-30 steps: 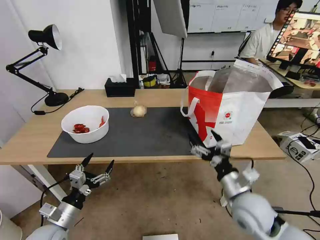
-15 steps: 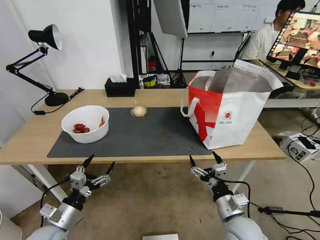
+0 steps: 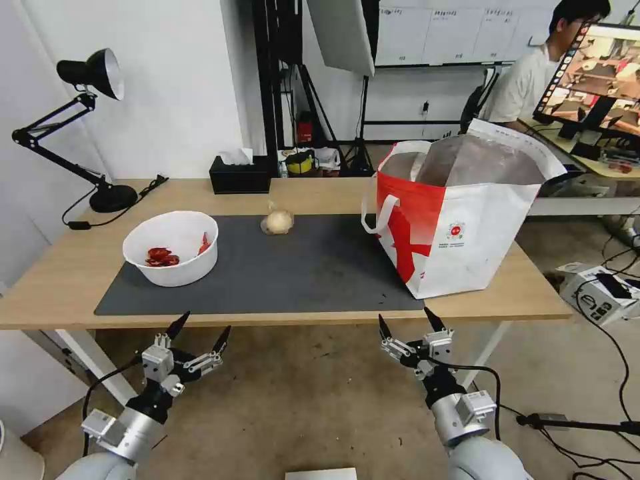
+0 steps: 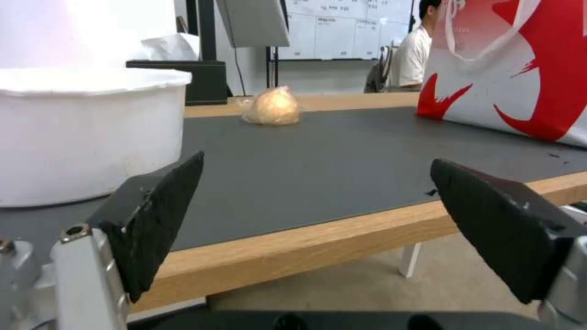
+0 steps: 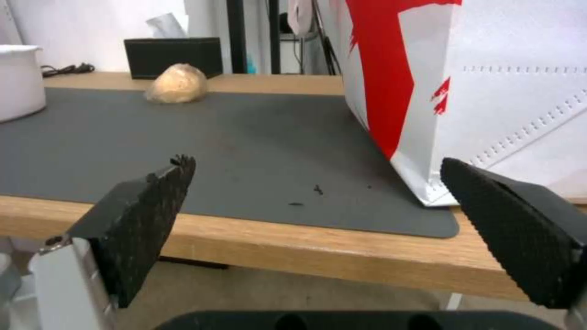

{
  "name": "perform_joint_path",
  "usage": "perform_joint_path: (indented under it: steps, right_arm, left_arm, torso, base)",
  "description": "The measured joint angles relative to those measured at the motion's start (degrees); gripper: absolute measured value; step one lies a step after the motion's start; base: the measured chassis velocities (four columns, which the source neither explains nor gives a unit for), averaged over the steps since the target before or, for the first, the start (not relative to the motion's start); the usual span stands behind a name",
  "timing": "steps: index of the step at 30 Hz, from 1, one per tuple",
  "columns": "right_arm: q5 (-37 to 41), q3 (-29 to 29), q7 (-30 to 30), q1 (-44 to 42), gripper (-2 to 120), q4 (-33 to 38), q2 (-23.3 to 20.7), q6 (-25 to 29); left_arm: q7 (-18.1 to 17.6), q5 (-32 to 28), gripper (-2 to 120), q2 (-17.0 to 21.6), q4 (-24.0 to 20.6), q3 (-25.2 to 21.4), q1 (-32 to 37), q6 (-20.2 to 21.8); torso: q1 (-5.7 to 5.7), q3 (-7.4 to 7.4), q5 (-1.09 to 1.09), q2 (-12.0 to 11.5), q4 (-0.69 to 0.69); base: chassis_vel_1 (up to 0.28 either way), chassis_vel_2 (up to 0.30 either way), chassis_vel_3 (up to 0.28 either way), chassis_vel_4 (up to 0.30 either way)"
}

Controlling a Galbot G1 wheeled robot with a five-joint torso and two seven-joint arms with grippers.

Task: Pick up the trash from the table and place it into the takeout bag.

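Note:
A white bowl (image 3: 171, 247) with red scraps sits at the left end of the dark mat (image 3: 293, 270) on the table (image 3: 60, 273). A beige round lump (image 3: 277, 221) lies at the mat's far edge, mid-table. The takeout bag (image 3: 460, 220) stands upright and open at the right end, foil lining showing. My left gripper (image 3: 203, 327) hangs open below the table's front edge, in front of the bowl (image 4: 85, 133). Open too, my right gripper (image 3: 405, 322) is below the front edge near the bag (image 5: 489, 91). The lump (image 4: 273, 107) (image 5: 178, 84) lies far from both.
A black desk lamp (image 3: 80, 127) stands at the table's back left and a black tissue box (image 3: 240, 175) at the back middle. Cables and a small box (image 3: 600, 290) lie on the floor at the right. Another desk with a monitor (image 3: 593, 80) is behind the bag.
My right gripper dropped from beside the bag's front corner to below the table edge, still open. The left arm has barely moved.

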Motion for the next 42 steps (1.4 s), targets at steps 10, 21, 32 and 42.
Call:
perform_joint_path:
  steps: [10, 21, 32, 42]
  right_arm:
    - [1.48, -0.8, -1.85, 2.13, 100, -1.39, -0.12, 0.75]
    - [7.18, -3.93, -4.02, 9.78, 100, -1.83, -2.42, 0.19]
    - [16.72, -15.07, -4.69, 31.06, 100, -8.51, -4.02, -4.44]
    - [23.77, -28.62, -0.42, 51.42, 100, -21.87, 3.62, -7.87]
  left_arm:
    - [0.0, -0.15, 100, 0.48, -0.07, -0.36, -0.22, -0.03]
    - [0.0, -0.3, 100, 0.88, -0.25, -0.41, -0.62, 0.15]
    - [-0.09, -0.19, 100, 1.48, -0.38, -0.19, -1.05, 0.55]
    - [-0.2, -0.12, 100, 1.24, 0.51, -0.61, -1.11, 0.63]
  torso:
    - [0.0, 0.0, 0.0, -0.01, 0.0]
    - [0.0, 0.0, 0.0, -0.01, 0.0]
    - [0.01, 0.02, 0.01, -0.01, 0.0]
    - [0.02, 0.01, 0.0, -0.01, 0.0]
  base:
    - [0.0, 0.0, 0.0, 0.0]
    - [0.0, 0.0, 0.0, 0.0]
    - [0.0, 0.0, 0.0, 0.0]
    - [0.0, 0.0, 0.0, 0.0]
